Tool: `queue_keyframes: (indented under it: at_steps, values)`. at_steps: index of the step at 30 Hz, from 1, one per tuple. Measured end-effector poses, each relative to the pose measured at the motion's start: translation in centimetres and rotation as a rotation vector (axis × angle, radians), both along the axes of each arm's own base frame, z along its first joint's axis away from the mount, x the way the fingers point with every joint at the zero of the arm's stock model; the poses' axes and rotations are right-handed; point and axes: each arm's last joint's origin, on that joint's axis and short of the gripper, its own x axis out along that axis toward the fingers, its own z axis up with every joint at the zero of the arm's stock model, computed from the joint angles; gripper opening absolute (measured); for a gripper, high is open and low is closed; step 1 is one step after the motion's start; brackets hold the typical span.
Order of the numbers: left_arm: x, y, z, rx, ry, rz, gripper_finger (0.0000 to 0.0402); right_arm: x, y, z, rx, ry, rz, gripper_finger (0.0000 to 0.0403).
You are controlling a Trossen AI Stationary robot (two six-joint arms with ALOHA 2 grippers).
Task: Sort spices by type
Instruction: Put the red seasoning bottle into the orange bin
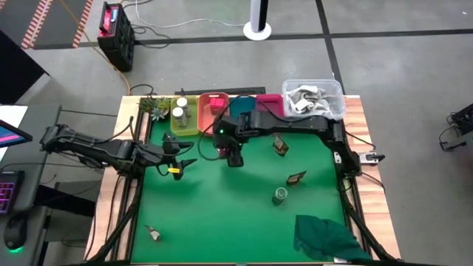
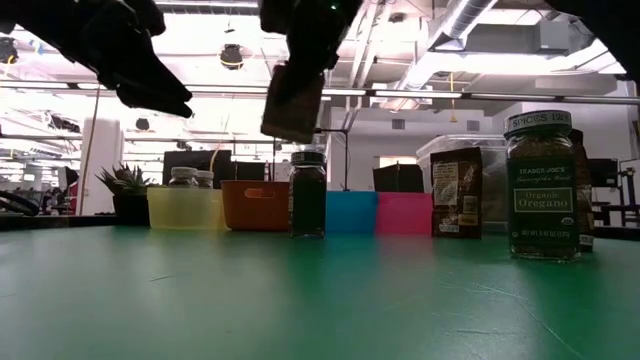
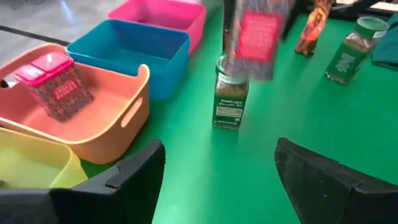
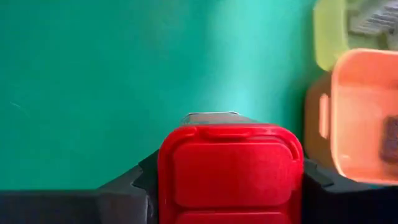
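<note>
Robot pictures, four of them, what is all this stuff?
Two robot arms work over a green table. One camera looks down from above, one sits at table height, and one rides on each wrist. The right gripper holds a red-lidded spice packet in the air near the orange tray. The left gripper waits open, empty. Yellow, orange, blue and pink trays stand in a row. An oregano jar stands on the table, and another packet is in the orange tray.

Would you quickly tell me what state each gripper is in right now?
Left gripper: open, holding nothing, near the orange tray.
Right gripper: closed on a red-lidded spice packet, lifted above the green mat.
</note>
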Motion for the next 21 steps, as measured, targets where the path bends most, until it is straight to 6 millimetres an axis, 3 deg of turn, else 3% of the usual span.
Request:
queue_keyframes:
  at_steps: [5,12,21]
  values:
    - [0.7,-0.3,-0.7,-0.047,0.032,-0.025,0.0290,-0.2,1.1,0.1,0.035,0.006,0.023,0.0229]
    - [2.0,-0.8,-2.2,-0.084,0.125,-0.063,0.0290,1.3,3.6,-3.5,0.071,-0.009,0.067,0.0239]
    - [1.9,-1.2,-1.8,-0.084,0.081,-0.071,0.0290,1.5,6.0,-8.9,0.097,0.131,0.071,0.0234]
